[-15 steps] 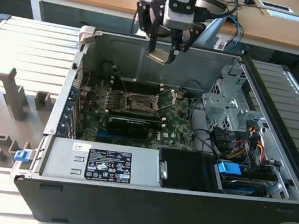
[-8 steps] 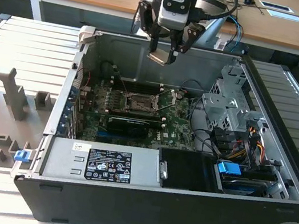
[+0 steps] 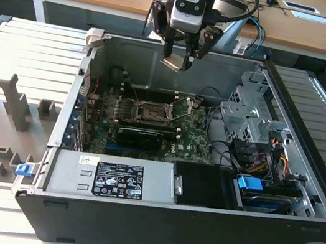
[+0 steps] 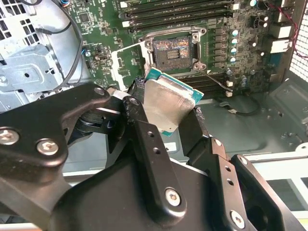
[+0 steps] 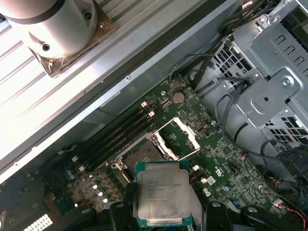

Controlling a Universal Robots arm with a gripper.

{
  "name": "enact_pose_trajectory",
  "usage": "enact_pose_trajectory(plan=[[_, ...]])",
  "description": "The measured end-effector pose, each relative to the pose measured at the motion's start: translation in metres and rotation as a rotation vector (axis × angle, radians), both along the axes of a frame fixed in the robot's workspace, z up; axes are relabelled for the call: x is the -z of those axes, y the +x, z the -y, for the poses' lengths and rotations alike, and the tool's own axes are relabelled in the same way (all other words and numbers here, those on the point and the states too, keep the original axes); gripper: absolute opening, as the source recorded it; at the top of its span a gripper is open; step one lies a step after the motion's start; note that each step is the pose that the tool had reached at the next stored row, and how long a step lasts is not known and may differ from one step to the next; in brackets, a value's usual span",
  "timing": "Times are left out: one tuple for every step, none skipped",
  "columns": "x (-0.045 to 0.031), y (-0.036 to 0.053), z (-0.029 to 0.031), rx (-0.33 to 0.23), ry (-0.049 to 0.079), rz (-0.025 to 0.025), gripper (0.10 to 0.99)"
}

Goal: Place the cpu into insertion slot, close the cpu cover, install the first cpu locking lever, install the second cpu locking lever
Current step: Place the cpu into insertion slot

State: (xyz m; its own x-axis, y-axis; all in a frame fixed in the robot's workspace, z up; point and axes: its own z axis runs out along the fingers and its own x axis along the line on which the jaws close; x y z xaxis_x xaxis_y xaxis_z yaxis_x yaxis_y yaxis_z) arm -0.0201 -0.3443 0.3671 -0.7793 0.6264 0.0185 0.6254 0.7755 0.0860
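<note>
One cpu (image 4: 166,103) pinched in my gripper (image 3: 179,55), well above open insertion slot (image 4: 173,50); cpu cover (image 5: 185,137) stands flipped back. I want chip level, corners squared to slot; it seems tilted, hard to judge.

hand (image 3: 177,60) aloft, pointing down; clamped on cpu (image 5: 162,196)

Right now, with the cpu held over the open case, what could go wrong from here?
1. The gripper holds the cpu by its edges, well above the board, and it looks tilted; it could slip or land crooked on the insertion slot and its bare contacts.
2. The opened cpu cover lies right beside the slot; the gripper might clip it going down.
</note>
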Motion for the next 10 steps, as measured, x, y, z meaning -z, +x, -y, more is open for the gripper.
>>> enact_pose_trajectory(plan=[[0.0002, 0.0000, 0.0000, 0.000, 0.000, 0.0000, 0.529], [0.0009, 0.0000, 0.0000, 0.000, 0.000, 0.0001, 0.529], [0.0015, 0.0000, 0.0000, 0.000, 0.000, 0.0000, 0.529], [0.0022, 0.0000, 0.0000, 0.002, 0.000, 0.0000, 0.529], [0.0028, -0.0003, 0.0000, 0.007, 0.000, -0.0001, 0.529], [0.0031, -0.0004, 0.0000, 0.012, 0.000, -0.0001, 0.529], [0.0034, -0.0003, 0.0000, 0.019, 0.000, -0.0002, 0.529], [0.0036, -0.0003, 0.0000, 0.027, 0.000, -0.0002, 0.529], [0.0037, -0.0003, 0.0000, 0.035, 0.000, -0.0002, 0.529], [0.0039, -0.0003, 0.0000, 0.044, 0.000, -0.0002, 0.529]])
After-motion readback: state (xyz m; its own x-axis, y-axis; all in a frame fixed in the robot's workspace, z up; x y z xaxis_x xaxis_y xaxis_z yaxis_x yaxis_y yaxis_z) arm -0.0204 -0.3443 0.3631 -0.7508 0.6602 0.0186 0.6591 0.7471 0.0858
